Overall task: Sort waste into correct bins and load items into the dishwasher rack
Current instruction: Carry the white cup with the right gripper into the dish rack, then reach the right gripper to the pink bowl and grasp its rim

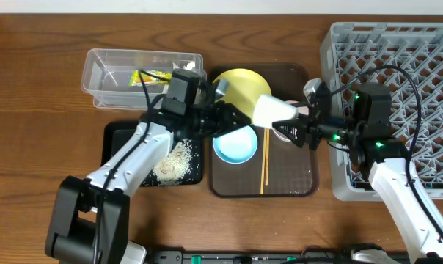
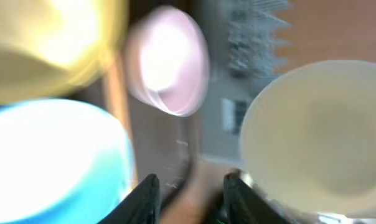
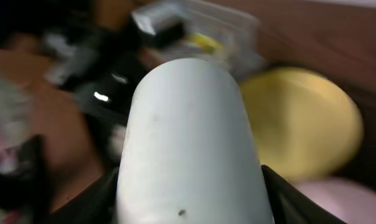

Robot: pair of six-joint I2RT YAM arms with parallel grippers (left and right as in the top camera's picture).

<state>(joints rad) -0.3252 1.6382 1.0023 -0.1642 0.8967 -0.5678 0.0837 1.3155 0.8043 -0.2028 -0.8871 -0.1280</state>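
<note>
Dark wooden bench (image 1: 31, 88), brown serving tray (image 1: 295, 187) at centre, grey dishwasher rack (image 1: 397, 66) at right edge, right gripper (image 1: 293, 125) clamped on white cup (image 1: 273, 110), left gripper (image 2: 191, 190) slightly apart beside it.

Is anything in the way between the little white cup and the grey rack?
Nothing loose that shows. The right gripper holds the white cup over the brown tray, beside the grey rack. Only the rack's raised wall and the robot's own right arm lie between.
</note>
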